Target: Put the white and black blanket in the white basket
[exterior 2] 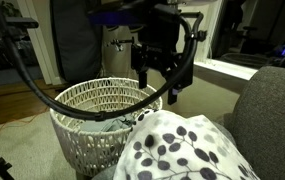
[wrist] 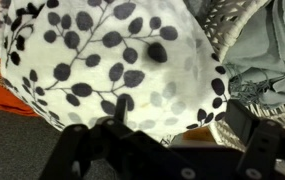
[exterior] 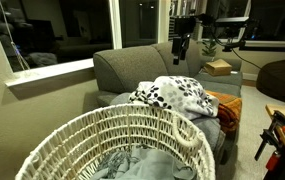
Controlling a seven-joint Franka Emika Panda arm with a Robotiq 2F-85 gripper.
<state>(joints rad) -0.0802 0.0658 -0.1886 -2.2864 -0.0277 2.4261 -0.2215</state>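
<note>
Although the gripper (exterior 2: pixel 157 88) is hung right above the sofa (exterior: pixel 127 68) seat in an exterior view, the white and black blanket (exterior: pixel 178 95) isn't touched by it. In the wrist view the fingers (wrist: pixel 87 155) are seen spread wide, with only a gap between them (they're dark and blurry at the bottom edge, but the spread is plain enough).

The blanket is heaped in a soft mound on the sofa seat, directly under the gripper, so it isn't in the white basket (exterior: pixel 122 125). The basket is stood upright just in front of the sofa, and its lattice weave and thick braided rim are shown in both exterior views. A grey cloth (exterior: pixel 132 165) is bunched up inside it.

Whether the blanket's edge is actually touching the rim can't be told. In the wrist view the two are seen right next to each other, with most of the picture filled by the spotted fleece and the basket squeezed into one corner.

An orange blanket (exterior: pixel 225 108) is also laid on the sofa seat, just beside the spotted one, on the side turned away from the basket. How far it's tucked under the fleece can't be made out.
</note>
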